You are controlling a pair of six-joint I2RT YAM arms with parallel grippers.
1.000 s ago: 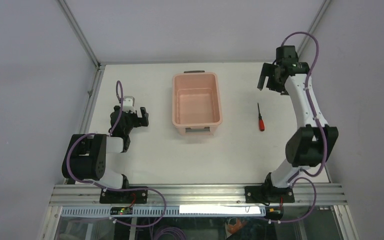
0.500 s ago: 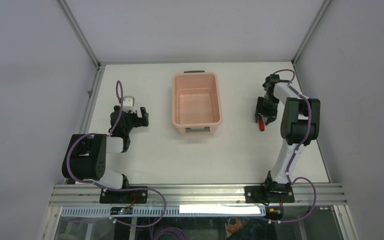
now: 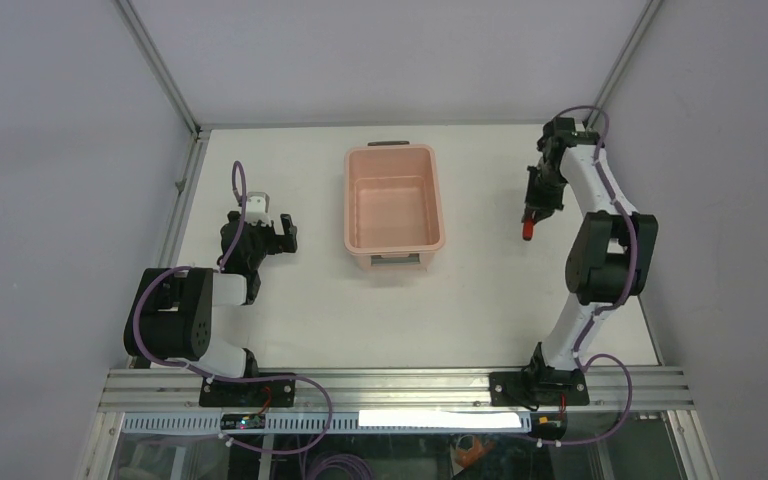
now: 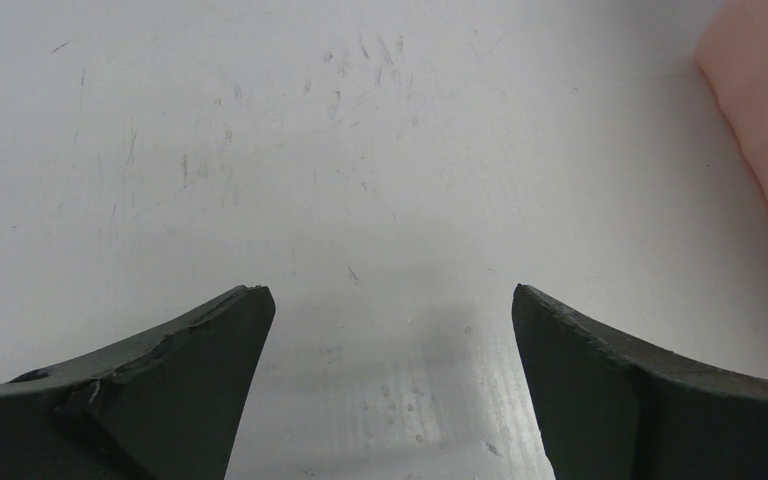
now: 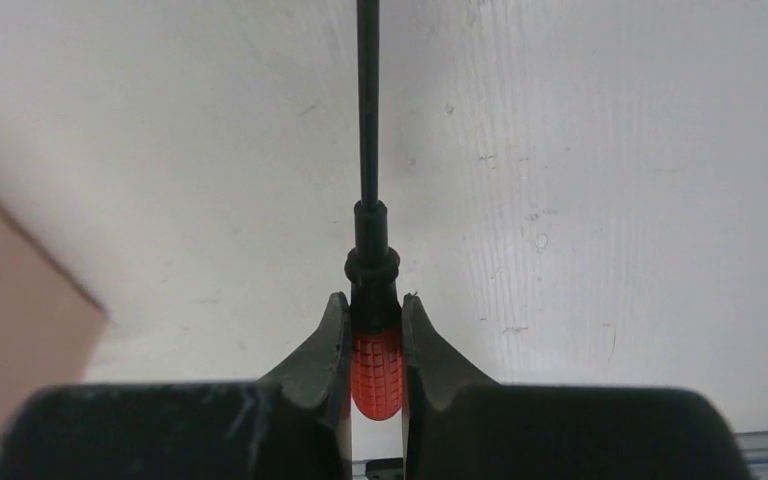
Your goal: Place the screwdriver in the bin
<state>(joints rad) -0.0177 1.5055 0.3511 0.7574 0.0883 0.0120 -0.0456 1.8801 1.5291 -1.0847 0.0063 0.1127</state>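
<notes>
Setting: white bench [image 3: 310,310] enclosed by pale grey walls, with metal frame posts at the far corners.

Item 1, the bin [image 3: 441,205]: salmon-pink rectangular tub standing upright at the middle of the bench towards the far side, long axis running near to far. There is a dark grey handle at each short end. Nothing shows inside it.

Item 2, the screwdriver [image 3: 528,229]: red ribbed handle, black collar, thin dark shaft. It lies outside the bin, to its right and well apart from it, and is held by the right hand. In the right wrist view the shaft runs straight out ahead of the fingers over the white bench. Whether the tip touches the bench cannot be told.

Item 3, right hand [image 3: 533,212]: at the right far part of the bench. Its two dark fingers [image 5: 332,340] are clamped on the red handle, one on each side.

Item 4, left hand [image 3: 282,232]: to the left of the bin and apart from it. Its fingers [image 4: 210,340] are spread wide over bare bench and hold nothing. A corner of the pink bin shows at the right edge of its wrist view.

Item 5, arms: white and black links with purple cables.
</notes>
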